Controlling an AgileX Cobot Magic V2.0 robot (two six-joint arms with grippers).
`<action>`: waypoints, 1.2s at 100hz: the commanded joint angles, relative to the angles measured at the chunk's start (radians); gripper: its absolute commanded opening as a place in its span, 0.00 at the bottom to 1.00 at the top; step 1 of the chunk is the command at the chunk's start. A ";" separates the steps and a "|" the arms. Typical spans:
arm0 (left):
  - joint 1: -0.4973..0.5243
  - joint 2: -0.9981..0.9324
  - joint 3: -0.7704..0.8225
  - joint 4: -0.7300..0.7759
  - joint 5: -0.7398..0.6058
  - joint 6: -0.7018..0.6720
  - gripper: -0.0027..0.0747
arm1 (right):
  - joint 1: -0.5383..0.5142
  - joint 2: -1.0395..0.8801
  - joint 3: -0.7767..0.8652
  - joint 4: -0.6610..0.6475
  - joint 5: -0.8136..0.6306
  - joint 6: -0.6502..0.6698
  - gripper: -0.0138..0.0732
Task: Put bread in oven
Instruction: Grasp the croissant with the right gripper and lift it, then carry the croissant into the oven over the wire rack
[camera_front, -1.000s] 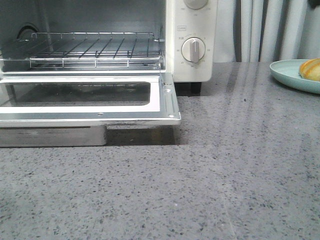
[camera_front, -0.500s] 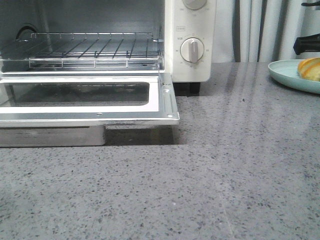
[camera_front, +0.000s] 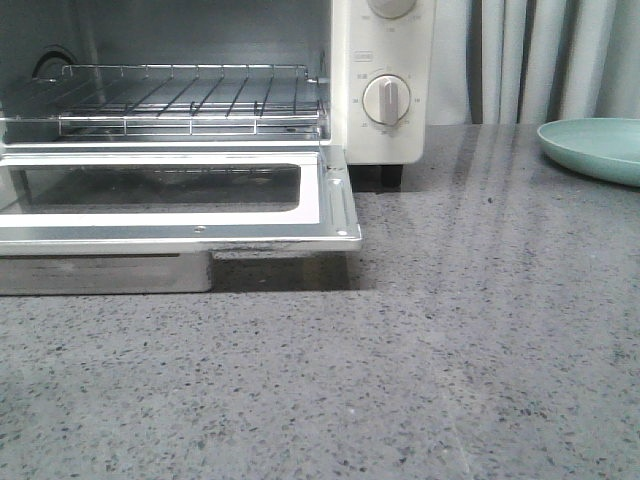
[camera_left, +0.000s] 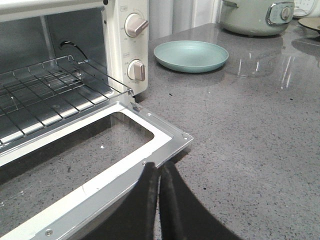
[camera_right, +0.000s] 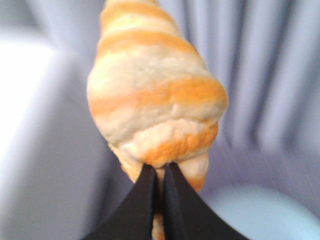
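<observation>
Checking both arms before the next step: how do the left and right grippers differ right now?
The right gripper is shut on the bread, lifted in front of the curtains; the left gripper holds nothing. The left gripper is held back from the oven door; the right one is raised above the plate. Both have dark, tapered fingers, nearly closed.

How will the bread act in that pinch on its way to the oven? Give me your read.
The bread looks soft and puffy, so it probably squashes rather than cracks. The right gripper pinches only its tapered end, with the bulk hanging beyond, so it may sag or swing. Its rounded, striped crust has no flat face; set on the wire rack, it could rock or roll.
</observation>
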 joint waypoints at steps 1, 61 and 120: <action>-0.002 0.008 -0.024 -0.045 -0.049 -0.010 0.01 | 0.131 -0.118 -0.031 -0.043 -0.173 -0.016 0.09; -0.002 0.008 -0.024 -0.151 -0.025 -0.010 0.01 | 0.699 0.166 -0.031 -0.275 0.000 -0.012 0.09; -0.002 0.008 -0.024 -0.187 0.003 -0.010 0.01 | 0.590 0.428 -0.255 -0.260 0.009 0.007 0.09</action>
